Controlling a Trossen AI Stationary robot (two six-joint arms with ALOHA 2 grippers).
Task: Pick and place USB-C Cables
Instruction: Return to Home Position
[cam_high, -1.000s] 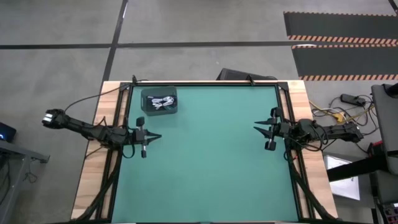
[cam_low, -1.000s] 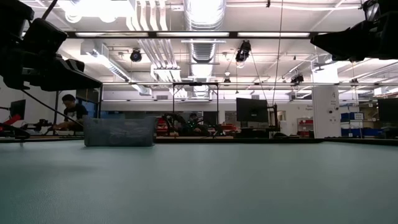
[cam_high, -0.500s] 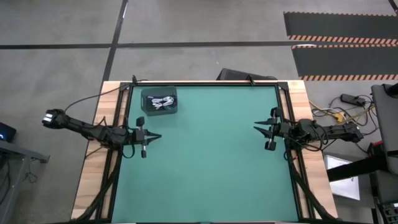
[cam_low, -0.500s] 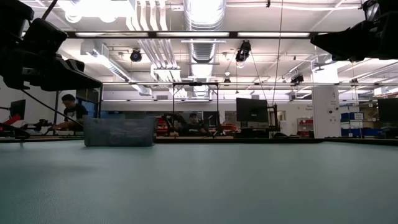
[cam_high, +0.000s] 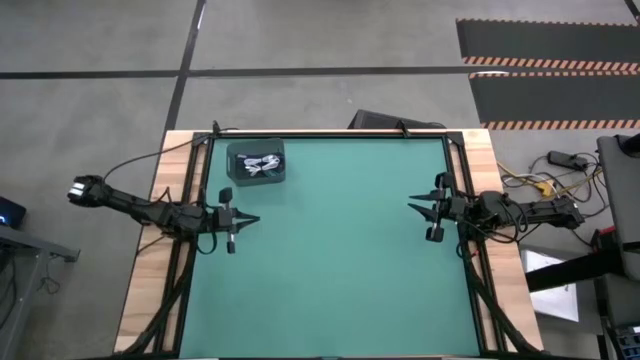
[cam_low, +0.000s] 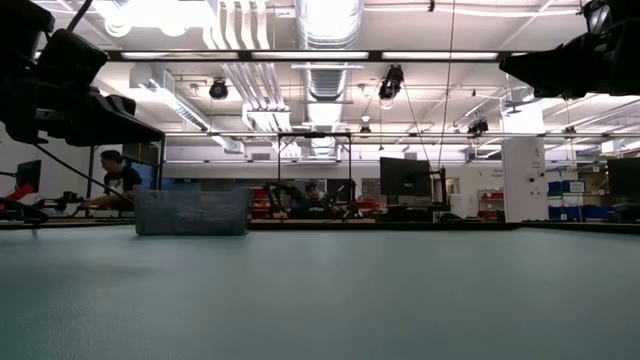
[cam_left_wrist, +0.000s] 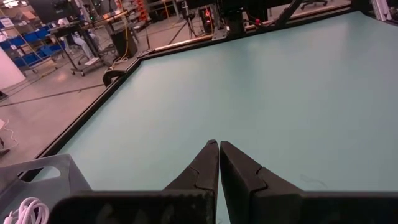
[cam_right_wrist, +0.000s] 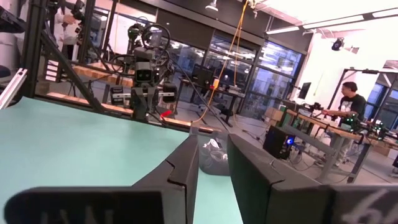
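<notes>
Left gripper (cam_high: 252, 219), fingers pressed together on nothing, poised over the left margin of the green table (cam_high: 330, 270) and pointing inward. Right gripper (cam_high: 412, 208), fingers parted by a narrow gap and likewise empty, mirrored over the right margin, well apart from its partner. USB-C cables (cam_high: 258, 165) lying inside the dark grey bin (cam_high: 233, 172) near the table's far left corner, just beyond the left gripper and not touched by it. White loops plainly visible in the bin from above; the 2 dark bundles not distinguishable against its dark interior, so the count of 4 not confirmable. No cable seen on the bare green surface or between either pair of fingers. Step in hand, by judgement: the closing return of both arms to their resting pose, with picking and placing apparently complete, provided the dark bundles are in the bin with the white ones. Next move, by the same judgement: no grasp and no descent, only a gentle settling of the 2 arms into symmetric parked positions at the table's sides, with the left arm kept clear of the bin's rim to avoid nudging it. Beyond the table, an open workshop with benches and monitors: 1 person (cam_low: 118, 178) at a bench in the low view and the right wrist view, another person in the middle background of the low view, both far from the arms.
</notes>
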